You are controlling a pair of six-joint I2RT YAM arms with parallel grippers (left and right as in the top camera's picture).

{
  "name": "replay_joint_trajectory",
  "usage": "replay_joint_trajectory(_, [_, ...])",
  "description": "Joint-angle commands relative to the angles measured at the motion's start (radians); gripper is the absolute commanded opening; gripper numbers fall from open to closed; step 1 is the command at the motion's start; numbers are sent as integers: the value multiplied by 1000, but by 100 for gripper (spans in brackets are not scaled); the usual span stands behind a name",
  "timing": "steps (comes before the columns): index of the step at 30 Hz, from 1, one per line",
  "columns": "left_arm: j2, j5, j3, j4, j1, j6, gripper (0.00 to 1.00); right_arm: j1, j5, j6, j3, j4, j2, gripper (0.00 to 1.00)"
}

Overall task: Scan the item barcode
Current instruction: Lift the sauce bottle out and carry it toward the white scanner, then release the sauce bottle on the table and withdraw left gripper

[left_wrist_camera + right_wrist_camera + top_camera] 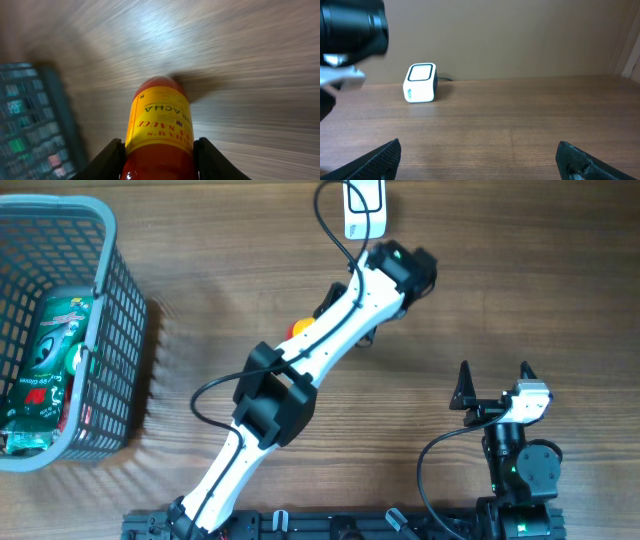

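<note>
Sauce bottle (160, 115), yellow label showing "ACHA" upside down, sits pinched in your left gripper (159, 152); your right gripper (480, 152) is spread wide.

basket (122, 350): table (500, 300) left, packets (55, 345) inside | scanner (356, 225): far edge | bottle (159, 117): in left end effector (159, 145)

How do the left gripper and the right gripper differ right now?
The left gripper is shut on the sauce bottle; the right gripper stands wide open and empty. The left gripper's camera sees the basket at its edge; the right gripper's sees the white scanner. Both are dark two-finger grippers.
</note>
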Motion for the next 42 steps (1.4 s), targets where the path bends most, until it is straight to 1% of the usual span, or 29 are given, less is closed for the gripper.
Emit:
replay_joint_trajectory(1, [16,-132,-138,24,4,-6,4,5,16,12,-1,6,0,100])
replay_joint_trajectory(4, [16,-131,-204,69,-9,24,4,5,16,12,-1,5,0,100])
replay_joint_trajectory(6, [16,-119,-208,99,-29,25,4,5,16,11,-1,5,0,100])
replay_joint_trajectory(7, [16,-109,-208,113,-40,33,17,5,16,12,-1,6,0,100])
replay_joint_trajectory(8, [16,-91,-208,129,-53,52,38,5,16,11,-1,6,0,100])
replay_joint_trajectory(10, [16,-46,-208,162,-80,73,56,5,16,12,-1,6,0,100])
replay_joint_trajectory(11, [16,-22,-208,183,-95,74,72,5,16,12,-1,6,0,100])
replay_joint_trajectory(12, [16,-10,-208,193,-106,77,74,5,16,11,-1,5,0,100])
replay_joint_trajectory(13, [16,13,-208,200,-112,99,80,5,16,12,-1,5,0,100])
replay_joint_trajectory(14, [16,47,-208,205,-116,112,88,5,16,12,-1,6,0,100])
replay_joint_trajectory(16, [16,126,-208,215,-115,122,88,5,16,12,-1,5,0,100])
replay_joint_trajectory(20, [14,137,-206,217,-109,122,88,5,16,11,-1,6,0,100])
replay_joint_trajectory(24, [-8,138,-169,209,-109,122,94,5,16,12,-1,6,0,100])
replay_joint_trajectory(27, [-45,130,-78,188,-109,126,97,5,16,11,-1,6,0,100])
replay_joint_trajectory(32, [-179,44,182,95,-52,117,98,5,16,12,-1,6,0,100])
replay_joint_trajectory(33, [-228,44,243,78,-5,86,99,5,16,12,-1,6,0,100])
replay_joint_trajectory(34, [-264,45,277,63,34,51,99,5,16,12,-1,5,0,100])
replay_joint_trajectory(36, [-350,44,318,30,152,-45,96,5,16,11,-1,5,0,100])
replay_joint_trajectory(37, [-399,45,319,18,224,-93,95,5,16,11,-1,6,0,100])
replay_joint_trajectory(38, [-465,45,319,-7,341,-150,94,5,16,12,-1,5,0,100])
replay_joint_trajectory(42, [-577,53,319,-13,585,-175,93,5,16,11,-1,6,0,100])
